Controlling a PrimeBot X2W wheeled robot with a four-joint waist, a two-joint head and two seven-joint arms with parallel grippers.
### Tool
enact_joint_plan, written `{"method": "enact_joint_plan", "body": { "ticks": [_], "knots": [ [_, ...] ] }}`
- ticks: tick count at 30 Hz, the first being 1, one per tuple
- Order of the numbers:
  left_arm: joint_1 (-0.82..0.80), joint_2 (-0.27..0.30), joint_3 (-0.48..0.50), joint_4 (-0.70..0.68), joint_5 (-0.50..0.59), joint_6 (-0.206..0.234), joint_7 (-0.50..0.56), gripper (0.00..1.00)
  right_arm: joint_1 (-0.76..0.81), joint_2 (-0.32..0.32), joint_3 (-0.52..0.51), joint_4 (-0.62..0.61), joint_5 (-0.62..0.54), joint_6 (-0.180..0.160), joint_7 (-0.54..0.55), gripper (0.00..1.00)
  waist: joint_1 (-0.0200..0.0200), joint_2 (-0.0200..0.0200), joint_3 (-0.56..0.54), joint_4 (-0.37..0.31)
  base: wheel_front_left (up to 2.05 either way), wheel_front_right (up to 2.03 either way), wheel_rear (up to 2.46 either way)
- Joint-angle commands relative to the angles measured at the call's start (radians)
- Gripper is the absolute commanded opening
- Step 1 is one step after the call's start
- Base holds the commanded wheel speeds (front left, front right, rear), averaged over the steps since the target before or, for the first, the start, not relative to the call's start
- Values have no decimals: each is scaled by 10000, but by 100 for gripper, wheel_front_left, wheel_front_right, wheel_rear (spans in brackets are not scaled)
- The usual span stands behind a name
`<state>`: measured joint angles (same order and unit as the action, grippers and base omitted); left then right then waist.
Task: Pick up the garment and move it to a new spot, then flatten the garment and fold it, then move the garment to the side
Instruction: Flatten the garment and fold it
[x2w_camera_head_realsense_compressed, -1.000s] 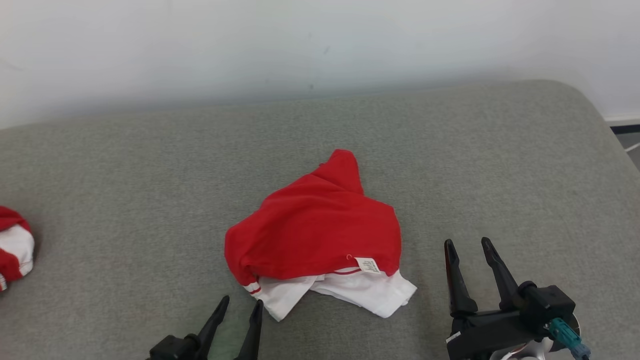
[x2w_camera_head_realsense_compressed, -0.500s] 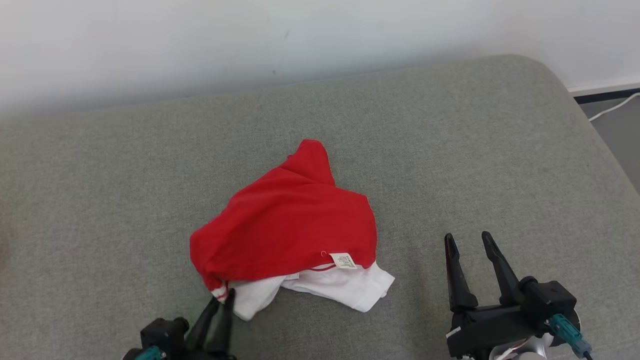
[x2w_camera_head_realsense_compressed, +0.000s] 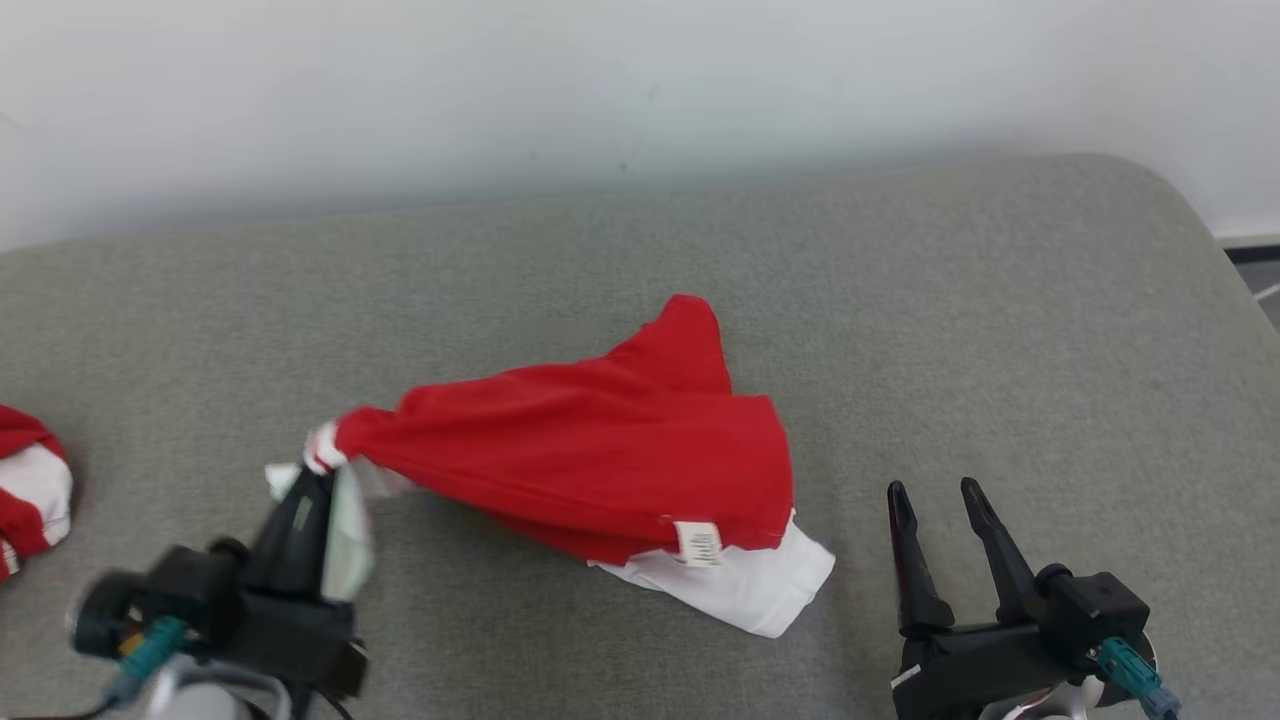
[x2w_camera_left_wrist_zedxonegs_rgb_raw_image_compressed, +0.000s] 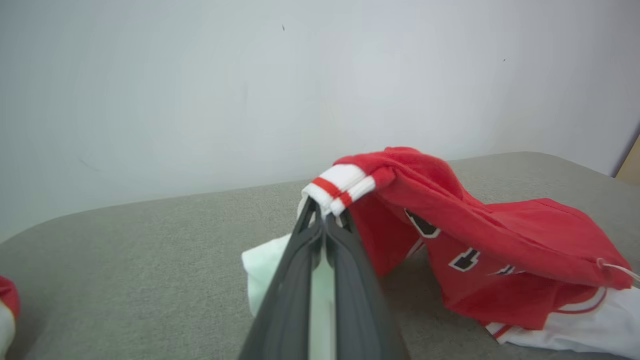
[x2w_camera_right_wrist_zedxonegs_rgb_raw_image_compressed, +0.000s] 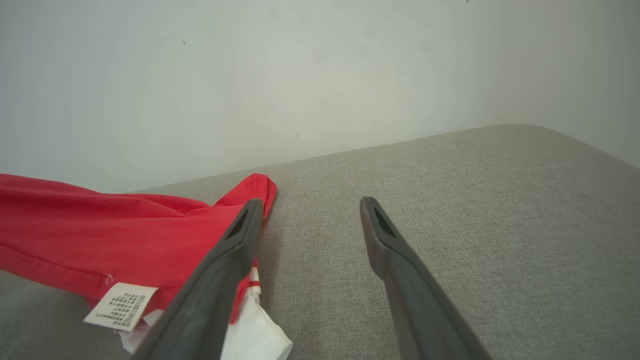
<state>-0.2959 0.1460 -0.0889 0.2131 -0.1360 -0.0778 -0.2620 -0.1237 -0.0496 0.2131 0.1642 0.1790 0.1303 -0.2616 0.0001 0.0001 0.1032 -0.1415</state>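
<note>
While the red-and-white garment (x2w_camera_head_realsense_compressed: 600, 470) lies mid-way across the grey cushion (x2w_camera_head_realsense_compressed: 950, 300), its striped cuff (x2w_camera_left_wrist_zedxonegs_rgb_raw_image_compressed: 340, 187) is raised, pinched in the closed jaws of the left gripper (x2w_camera_head_realsense_compressed: 312, 478). The right gripper (x2w_camera_head_realsense_compressed: 935, 492) sits beside the white hem (x2w_camera_head_realsense_compressed: 760, 590), jaws wide, empty. Judgement: lift until the hem clears before carrying; the thin pinch may slip.

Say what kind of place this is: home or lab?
Probably an indoor test setup rather than a lived-in room, though hard to say: a grey upholstered surface like a bed or sofa seat, against a bare white wall, with a red-and-white garment on it.
</note>
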Motion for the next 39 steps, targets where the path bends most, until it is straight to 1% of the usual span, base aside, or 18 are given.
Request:
{"method": "enact_joint_plan", "body": {
  "ticks": [1, 4, 7, 10, 13, 15, 17, 21, 25, 28, 32, 36, 37, 38, 39],
  "knots": [
    [-248, 359, 93, -322, 173, -68, -42, 0, 135, -13, 6, 32, 89, 8, -51, 100, -1, -1, -321, 341, 0, 0, 0],
    [-446, 954, 111, -838, 478, -139, 13, 0, 159, -13, 7, 65, 108, 8, -51, 100, -1, -1, -476, 487, 0, 0, 0],
    [-692, 1458, 122, -1278, 573, -216, 318, 0, 212, -13, -7, 85, 144, 8, -51, 100, -1, -1, -571, 574, 0, 0, 0],
    [-807, 1788, 195, -1702, 578, -234, 577, 0, 243, -13, 28, 103, 185, 8, -51, 100, -1, -1, -628, 587, 0, 0, 0],
    [-702, 1892, 279, -2064, 465, -238, 776, 0, 271, -13, 40, 101, 204, 8, -51, 100, -1, -1, -657, 577, 0, 0, 0],
    [-333, 1852, 212, -2106, 352, -249, 907, 0, 295, -13, 57, 117, 233, 8, -52, 100, -1, -1, -671, 559, 0, 0, 0],
    [217, 1712, 116, -1972, 246, -169, 934, 0, 299, -12, 96, 153, 267, 8, -52, 100, -1, -1, -664, 539, 0, 0, 0],
    [1184, 1425, -18, -1546, 202, 28, 713, 0, 307, -13, 61, 188, 252, 8, -52, 100, -1, -1, -671, 592, 0, 0, 0],
    [2018, 1023, -376, -1058, 61, 62, 482, 0, 294, -13, -38, 225, 155, 8, -33, 100, -1, -1, -657, 782, 0, 0, 0],
    [2277, 878, -529, -779, 52, 41, 382, 0, 302, -12, -29, 264, 108, 8, -32, 100, -1, -1, -646, 922, 0, 0, 0],
    [2341, 693, -631, -211, -4, 121, 197, 0, 255, -13, -3, 363, 88, 8, -32, 100, -1, -1, -660, 1227, 0, 0, 0],
    [2186, 705, -553, 324, 25, 262, 82, 0, 185, -13, 76, 444, 124, 8, -32, 100, -1, -1, -663, 1491, 0, 0, 0],
    [2182, 715, -530, 429, 37, 259, 57, 27, 180, -13, 107, 452, 142, 8, -32, 100, -1, -1, -650, 1542, 0, 0, 0],
    [2170, 673, -513, 523, -32, 260, 30, 100, 178, -13, 116, 465, 156, 8, -32, 100, -1, -1, -635, 1593, 0, 0, 0],
    [2171, 655, -525, 587, -34, 245, 14, 100, 172, -13, 144, 480, 177, 8, -32, 100, -1, -1, -622, 1639, 0, 0, 0]
  ]
}}
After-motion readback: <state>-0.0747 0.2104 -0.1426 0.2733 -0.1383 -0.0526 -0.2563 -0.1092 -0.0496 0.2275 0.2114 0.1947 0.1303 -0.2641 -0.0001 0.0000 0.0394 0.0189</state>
